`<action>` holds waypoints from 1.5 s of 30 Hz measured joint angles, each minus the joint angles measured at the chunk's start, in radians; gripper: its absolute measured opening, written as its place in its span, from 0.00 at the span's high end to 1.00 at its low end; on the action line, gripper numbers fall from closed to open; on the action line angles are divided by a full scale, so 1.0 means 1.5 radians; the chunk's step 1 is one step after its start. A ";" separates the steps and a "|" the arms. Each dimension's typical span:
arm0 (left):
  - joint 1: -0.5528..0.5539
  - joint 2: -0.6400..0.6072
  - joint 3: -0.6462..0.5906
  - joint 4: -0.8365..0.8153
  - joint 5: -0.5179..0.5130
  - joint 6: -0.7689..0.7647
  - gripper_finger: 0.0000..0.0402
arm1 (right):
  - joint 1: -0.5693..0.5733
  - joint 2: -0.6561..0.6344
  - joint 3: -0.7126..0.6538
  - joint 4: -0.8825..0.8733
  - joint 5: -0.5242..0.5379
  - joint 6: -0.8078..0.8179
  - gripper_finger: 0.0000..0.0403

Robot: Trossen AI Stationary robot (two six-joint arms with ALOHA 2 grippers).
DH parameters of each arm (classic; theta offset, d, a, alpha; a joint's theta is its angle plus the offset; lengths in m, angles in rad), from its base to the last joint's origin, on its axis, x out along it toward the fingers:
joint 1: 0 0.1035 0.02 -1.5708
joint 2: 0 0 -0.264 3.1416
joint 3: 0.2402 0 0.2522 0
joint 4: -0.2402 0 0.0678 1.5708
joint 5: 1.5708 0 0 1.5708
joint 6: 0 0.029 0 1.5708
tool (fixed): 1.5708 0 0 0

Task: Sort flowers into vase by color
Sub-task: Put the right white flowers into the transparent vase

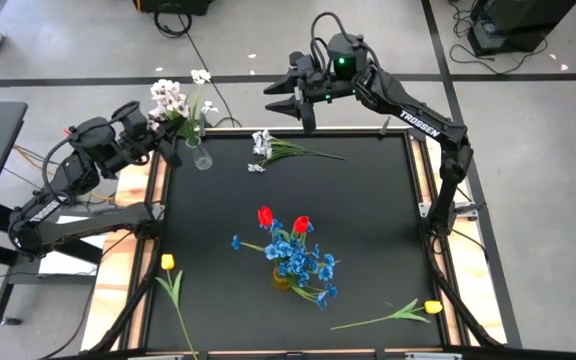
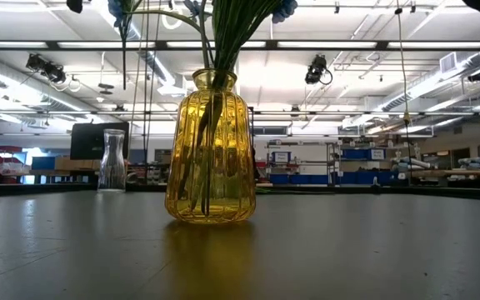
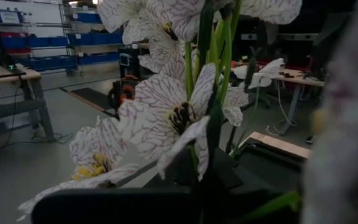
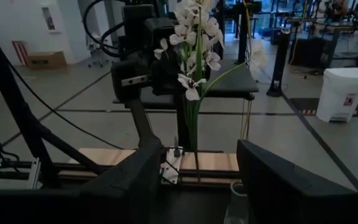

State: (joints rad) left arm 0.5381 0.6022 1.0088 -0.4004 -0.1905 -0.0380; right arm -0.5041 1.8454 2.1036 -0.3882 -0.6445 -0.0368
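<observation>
Writing: "TROSSEN" in white letters on the right arm (image 1: pixel 423 118); no other text can be read.
Left gripper (image 1: pixel 164 135): at the table's far left corner, fingers clamped on the stems of a white spray (image 1: pixel 173 100), blossoms just ahead of it and right above the clear vase.
Clear vase (image 1: pixel 202 157): glass, just beside the left gripper on its table side; whether the held stems reach into it cannot be told.
Yellow vase (image 2: pixel 210 150): ribbed amber glass, well apart from both grippers at mid-table; holds the blue sprays (image 1: pixel 303 262) and two red tulips (image 1: pixel 283 219).
Right gripper (image 1: pixel 290 97): above the far edge, fingers apart, holding nothing.
Loose white spray (image 1: pixel 266 148): lying on the mat just below the right gripper.
Yellow tulips: one (image 1: pixel 171 275) at the near left edge, one (image 1: pixel 420 308) at the near right corner, both lying flat, far from either gripper.
</observation>
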 joint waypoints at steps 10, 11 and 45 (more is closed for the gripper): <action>0.010 0.018 0.000 -0.005 -0.004 0.034 0.98 | 0.000 0.000 0.000 0.000 0.000 0.000 0.45; 0.016 0.025 0.000 -0.009 -0.011 0.044 0.98 | 0.000 0.000 0.000 0.000 0.000 0.000 0.45; 0.239 0.004 -0.185 0.190 -0.015 0.008 0.98 | 0.000 0.000 0.000 0.001 0.000 0.001 0.45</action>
State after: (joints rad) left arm 0.8967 0.6077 0.7306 -0.1152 -0.2134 -0.0252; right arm -0.5037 1.8458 2.1033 -0.3864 -0.6446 -0.0360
